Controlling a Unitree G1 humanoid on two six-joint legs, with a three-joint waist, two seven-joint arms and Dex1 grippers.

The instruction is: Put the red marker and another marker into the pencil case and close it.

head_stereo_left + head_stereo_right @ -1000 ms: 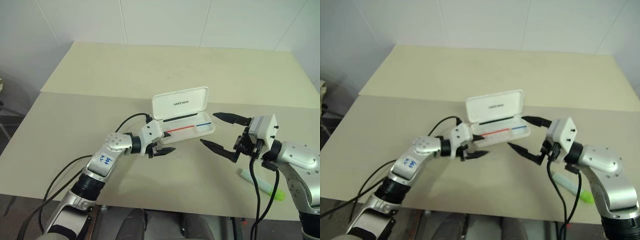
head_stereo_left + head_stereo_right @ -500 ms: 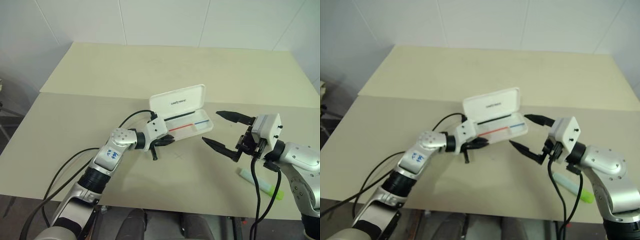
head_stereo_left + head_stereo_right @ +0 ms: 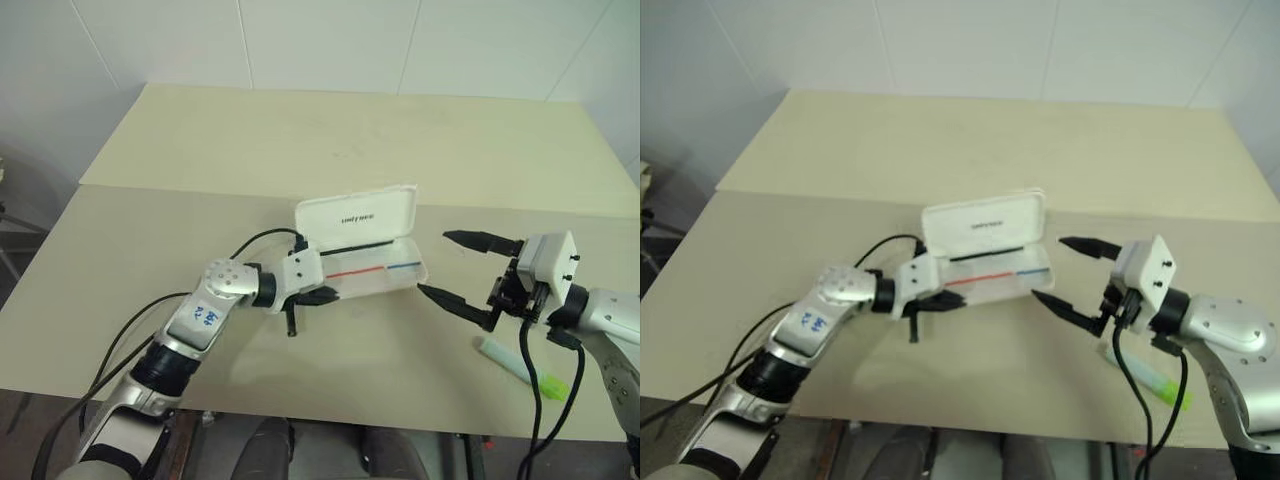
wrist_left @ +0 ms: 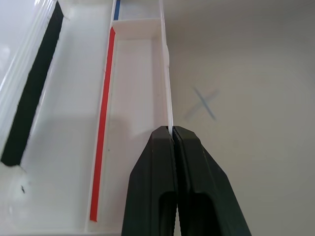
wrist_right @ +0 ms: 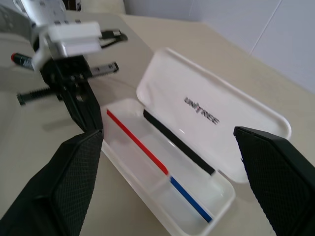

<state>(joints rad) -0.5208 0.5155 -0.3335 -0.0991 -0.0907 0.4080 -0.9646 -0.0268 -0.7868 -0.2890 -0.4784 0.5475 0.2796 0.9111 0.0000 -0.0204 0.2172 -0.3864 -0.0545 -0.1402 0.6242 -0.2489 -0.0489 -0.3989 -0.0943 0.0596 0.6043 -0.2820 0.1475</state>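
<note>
From the head, the open case (image 3: 372,262) lies mid-table with the left gripper (image 3: 326,295) at its near-left corner, the gripper's own dark bar poking out below it, and the right gripper (image 3: 433,263) spread wide just off the case's right end, the highlighter (image 3: 520,365) nearby. The left wrist shows the fingers pinched shut on the case's front wall. From the right wrist the lid stands up; a second ago the left jaws were apart, and the case has since swung slightly.
</note>
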